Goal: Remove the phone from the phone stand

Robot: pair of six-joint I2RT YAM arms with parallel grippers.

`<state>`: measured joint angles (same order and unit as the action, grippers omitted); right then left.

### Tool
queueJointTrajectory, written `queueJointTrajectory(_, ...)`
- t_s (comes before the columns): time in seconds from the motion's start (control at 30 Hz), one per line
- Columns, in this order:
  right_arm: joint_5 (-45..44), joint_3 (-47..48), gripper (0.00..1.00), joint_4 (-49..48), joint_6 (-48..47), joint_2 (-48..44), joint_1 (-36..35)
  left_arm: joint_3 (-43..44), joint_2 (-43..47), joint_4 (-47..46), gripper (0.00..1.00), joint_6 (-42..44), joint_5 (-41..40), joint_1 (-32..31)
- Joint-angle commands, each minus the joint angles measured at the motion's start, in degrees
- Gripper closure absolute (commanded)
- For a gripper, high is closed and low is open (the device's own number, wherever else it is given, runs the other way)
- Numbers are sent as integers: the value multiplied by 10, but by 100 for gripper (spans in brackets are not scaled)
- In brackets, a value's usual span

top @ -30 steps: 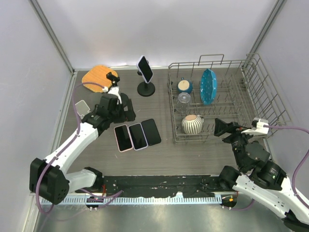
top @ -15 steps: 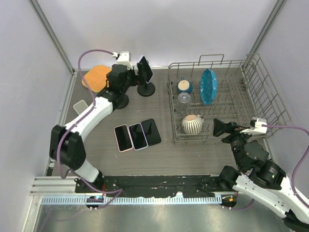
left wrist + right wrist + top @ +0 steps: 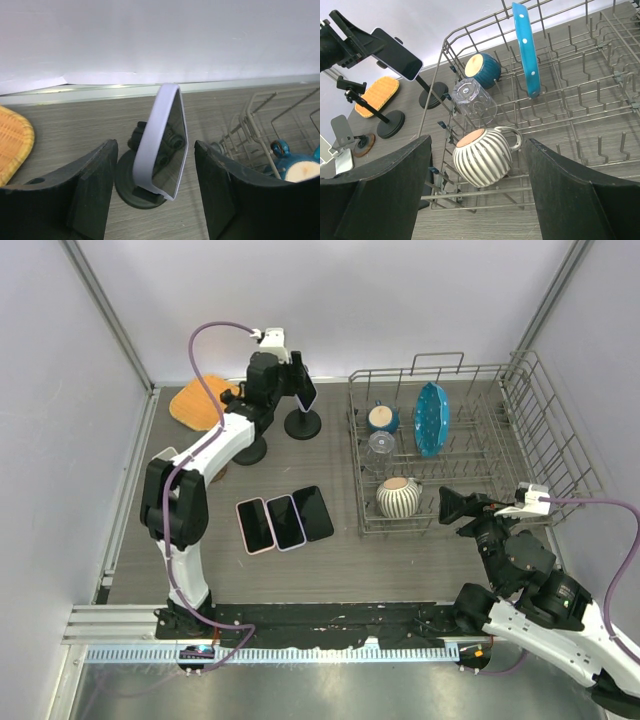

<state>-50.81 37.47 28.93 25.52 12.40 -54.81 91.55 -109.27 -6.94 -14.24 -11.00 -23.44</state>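
Observation:
A phone in a pale lilac case (image 3: 302,383) sits tilted on a black phone stand (image 3: 303,424) at the back of the table. In the left wrist view the phone (image 3: 162,141) is held up above the stand's round base (image 3: 131,187), between my two fingers but touching neither. My left gripper (image 3: 290,373) is open around the phone. My right gripper (image 3: 455,505) is open and empty by the dish rack, far from the phone. The phone also shows in the right wrist view (image 3: 396,61).
Three phones (image 3: 285,519) lie flat on the table in front. A wire dish rack (image 3: 545,410) at the right holds a striped mug (image 3: 398,497), a glass (image 3: 381,445), a blue mug and a blue plate (image 3: 431,418). An orange mat (image 3: 195,400) and another stand base (image 3: 248,451) are at the back left.
My left arm has swung from the flat phones up and back to the stand, and its open fingers now sit either side of the phone. The right arm has barely moved.

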Motion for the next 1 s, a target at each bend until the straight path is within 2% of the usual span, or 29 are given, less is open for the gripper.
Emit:
queueJointTrajectory(0.0, -23, 1, 20, -15, -9, 11, -9, 23, -2, -30, 40, -5, 56, 2)
queueJointTrajectory(0.07, -25, 1, 20, -16, -10, 11, -11, 26, -8, -27, 47, -7, 58, 1)
queueJointTrajectory(0.1, -25, 1, 20, -15, -9, 12, -12, 26, -8, -25, 54, -7, 58, 1)
queueJointTrajectory(0.17, -27, 0, 20, -14, -9, 11, -14, 21, -3, -23, 62, -6, 63, 1)
queueJointTrajectory(0.2, -29, 0, 20, -15, -11, 12, -15, 19, 0, -25, 69, -7, 65, 1)
queueJointTrajectory(0.27, -32, 1, 20, -15, -11, 11, -16, 14, 14, -27, 77, -10, 70, 1)
queueJointTrajectory(0.3, -31, 1, 20, -15, -10, 13, -16, 12, 20, -26, 87, -11, 72, 1)
queueJointTrajectory(0.4, -31, 1, 20, -15, -11, 13, -17, 1, 50, -29, 100, -11, 76, 0)
queueJointTrajectory(0.67, -30, 0, 20, -15, -9, 1, -17, -36, 168, -51, 100, -10, 85, -24)
queueJointTrajectory(0.97, -33, 18, 20, 10, 9, -11, -17, -95, 332, 11, 100, -14, -3, -142)
